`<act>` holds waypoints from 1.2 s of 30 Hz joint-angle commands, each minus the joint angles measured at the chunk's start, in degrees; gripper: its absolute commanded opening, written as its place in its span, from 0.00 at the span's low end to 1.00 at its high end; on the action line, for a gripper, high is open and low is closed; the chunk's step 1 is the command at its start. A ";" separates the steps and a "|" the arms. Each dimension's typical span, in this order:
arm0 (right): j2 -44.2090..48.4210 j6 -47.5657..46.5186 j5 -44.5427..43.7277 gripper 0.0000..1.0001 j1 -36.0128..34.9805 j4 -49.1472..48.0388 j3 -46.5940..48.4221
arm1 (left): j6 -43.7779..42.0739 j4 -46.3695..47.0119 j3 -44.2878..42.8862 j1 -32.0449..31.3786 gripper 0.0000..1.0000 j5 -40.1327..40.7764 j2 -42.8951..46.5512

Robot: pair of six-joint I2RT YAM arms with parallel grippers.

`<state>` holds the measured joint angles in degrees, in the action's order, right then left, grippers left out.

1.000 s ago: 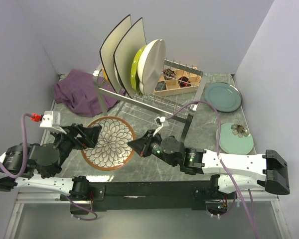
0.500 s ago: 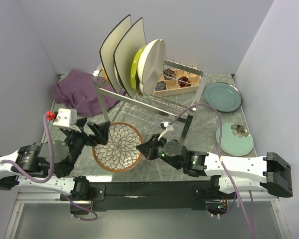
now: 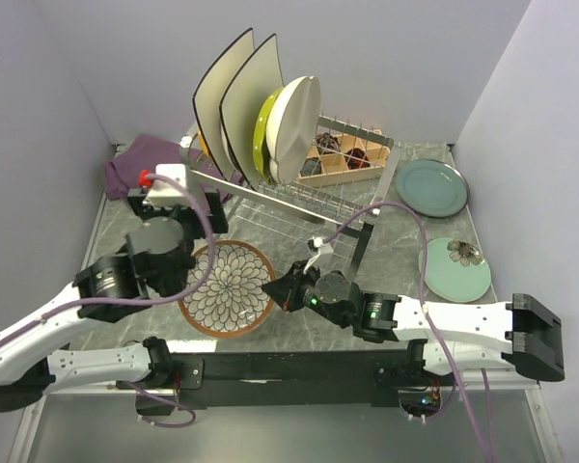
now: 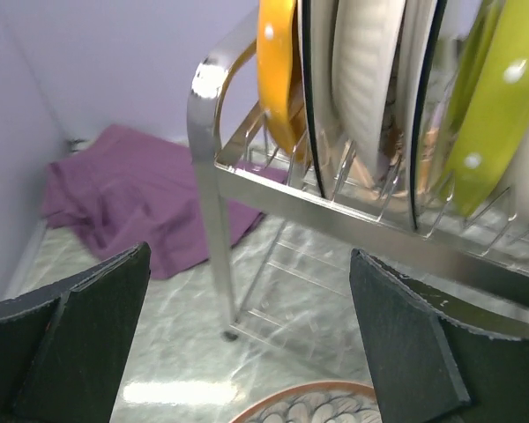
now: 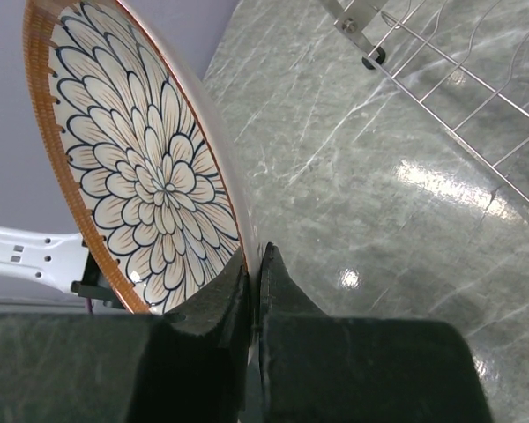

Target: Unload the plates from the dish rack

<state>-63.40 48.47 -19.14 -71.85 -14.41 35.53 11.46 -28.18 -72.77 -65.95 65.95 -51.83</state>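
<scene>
two plates (image 3: pixel 430 186) lie right of the dish rack (image 3: pixel 280 201), several inside; right gripper (image 3: pixel 282 289) clamps the patterned plate (image 3: pixel 222 285), left gripper (image 4: pixel 247 300) gapes empty.

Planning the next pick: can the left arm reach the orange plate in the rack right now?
Probably yes. The left jaws are open and face the orange plate at the rack's left end, with nothing between.
</scene>
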 commanded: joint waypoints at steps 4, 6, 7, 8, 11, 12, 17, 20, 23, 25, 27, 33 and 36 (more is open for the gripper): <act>-3.05 4.53 2.35 0.00 0.40 -12.83 2.00 | -0.30 11.31 -0.70 2.23 0.99 -0.23 11.49; -4.19 4.97 2.52 0.00 0.49 -13.18 1.83 | -1.17 11.74 -1.40 2.23 0.99 2.42 11.14; -4.54 4.97 2.61 0.00 0.40 -13.62 1.91 | -1.96 12.10 -1.32 2.23 0.99 2.95 11.05; -5.24 4.97 2.96 0.00 0.49 -13.80 2.17 | -3.19 12.62 -1.23 2.23 1.00 3.74 10.44; -6.12 4.97 3.84 0.00 0.49 -14.59 2.61 | -4.70 14.74 -0.44 2.93 1.00 6.55 9.21; -6.39 5.06 3.93 0.00 0.49 -14.68 2.62 | -4.52 15.17 -0.35 4.50 1.00 5.95 9.12; -7.09 5.32 5.34 0.00 0.49 -15.64 2.53 | 0.39 9.30 -4.12 12.41 1.00 -0.72 4.57; -7.53 5.50 6.39 0.00 0.49 -16.26 2.26 | 5.48 2.63 -7.81 27.12 0.99 -11.69 -0.78; -8.32 6.02 6.48 0.00 0.31 -16.79 2.26 | 11.20 -1.68 -10.54 43.72 1.00 -26.42 -4.75; -9.02 6.37 6.31 0.00 0.66 -16.61 3.31 | 14.88 -2.14 -9.76 51.33 0.99 -34.45 -5.29; -10.95 6.64 6.13 0.00 0.66 -15.91 4.80 | 18.14 -3.80 -9.41 60.30 0.99 -43.51 -6.00; -18.60 9.01 6.48 0.00 1.80 -15.20 10.79 | 28.60 -5.31 -3.19 85.87 0.98 -73.43 -7.93; -21.76 9.89 5.96 0.00 2.33 -14.86 13.59 | 30.72 -3.72 4.18 93.36 0.91 -76.76 -5.31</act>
<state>-83.46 51.62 -13.28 -71.16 -19.33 42.48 35.57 -31.97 -76.36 19.22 6.96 -59.88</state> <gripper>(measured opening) 0.055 0.945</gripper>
